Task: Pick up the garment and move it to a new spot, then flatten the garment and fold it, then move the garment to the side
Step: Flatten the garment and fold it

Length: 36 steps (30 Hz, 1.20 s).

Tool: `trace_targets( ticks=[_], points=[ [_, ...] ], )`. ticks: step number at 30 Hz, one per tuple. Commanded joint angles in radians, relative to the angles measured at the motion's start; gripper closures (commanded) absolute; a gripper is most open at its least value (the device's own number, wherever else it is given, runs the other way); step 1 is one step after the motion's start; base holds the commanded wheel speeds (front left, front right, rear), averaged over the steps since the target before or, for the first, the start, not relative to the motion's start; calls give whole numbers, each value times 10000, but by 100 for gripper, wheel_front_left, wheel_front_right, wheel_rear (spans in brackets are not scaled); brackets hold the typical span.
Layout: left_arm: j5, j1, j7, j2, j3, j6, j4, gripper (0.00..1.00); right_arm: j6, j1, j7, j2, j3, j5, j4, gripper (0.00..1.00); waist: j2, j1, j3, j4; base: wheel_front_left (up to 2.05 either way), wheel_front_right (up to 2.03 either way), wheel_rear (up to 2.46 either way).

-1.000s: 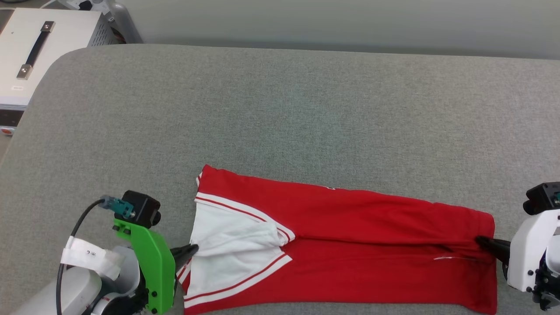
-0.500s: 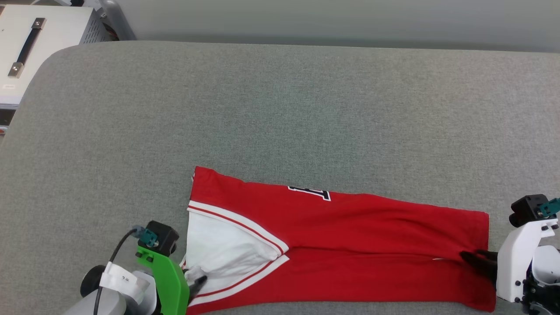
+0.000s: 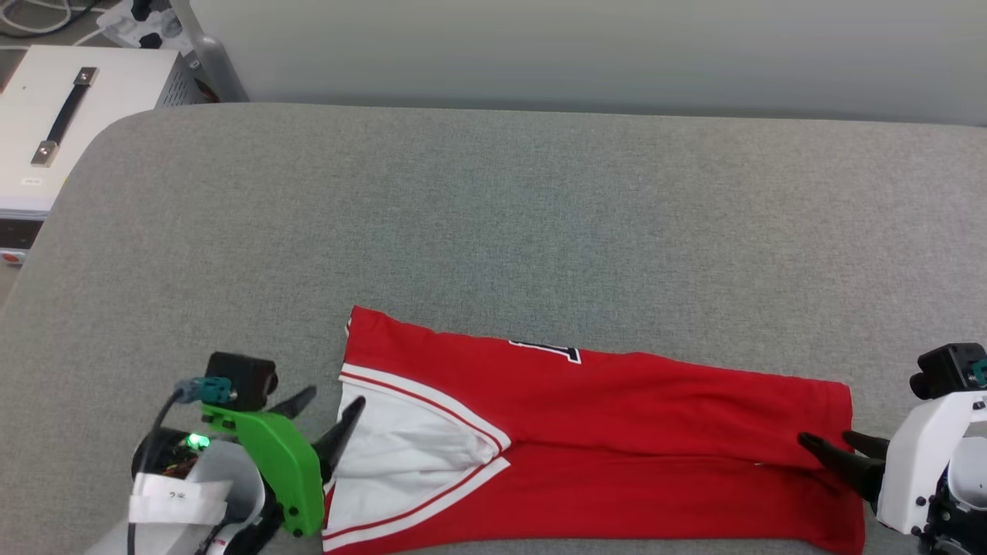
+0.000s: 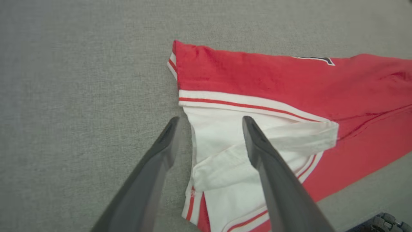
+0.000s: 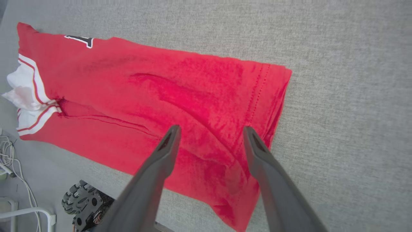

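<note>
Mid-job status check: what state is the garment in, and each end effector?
Garment: folded into a long band, lying flat on the grey table, gripped by nothing.
Left end effector: open, straddling the edge of the white sleeve.
Right end effector: open, over the garment's opposite end.

A grey fabric-covered worktop (image 3: 540, 200) is seen. Off its edge at ten o'clock, a white case (image 3: 116, 85) with a black handle (image 3: 65, 116) is set, and a power strip (image 3: 123, 17) is laid beyond it.
</note>
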Motion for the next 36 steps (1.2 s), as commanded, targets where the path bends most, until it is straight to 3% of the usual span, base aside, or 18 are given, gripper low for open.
trace_targets(
  ticks=[1,10,14,17,25,26,30,36],
  points=[
    [121,33,-457,-96,184,114,-56,0,-9,178,106,145,-191,15,-163,0,0,0,-136,-13,0,0,0],
    [1219,339,-3969,-533,1184,537,13,0,-9,717,1339,1659,-2317,-837,-478,0,0,0,-166,55,0,0,0],
    [2319,388,-4278,-955,2108,796,-287,0,-9,666,1808,2366,-3196,-1338,-504,0,0,0,-2,138,0,0,0],
    [3524,664,-4287,-1545,3176,732,-931,0,-9,487,2008,2870,-3746,-1399,-449,0,0,0,175,210,0,0,0],
    [5695,1537,-4291,-3200,4964,-337,-1499,0,-9,39,2058,3297,-4626,-1647,-39,0,0,0,479,389,0,0,0],
    [6165,1653,-4291,-3613,5340,-829,-1316,0,-9,-61,2051,3334,-4838,-1729,252,0,0,0,560,444,0,0,0],
    [6717,1660,-4291,-4007,5723,-1305,-1212,0,-9,-126,2088,3436,-5030,-1776,675,0,0,0,659,526,0,0,0],
    [7258,1656,-4292,-4400,6156,-1685,-1269,0,-9,-243,2147,3575,-4963,-1674,1136,0,0,0,837,600,0,0,0]
  ],
)
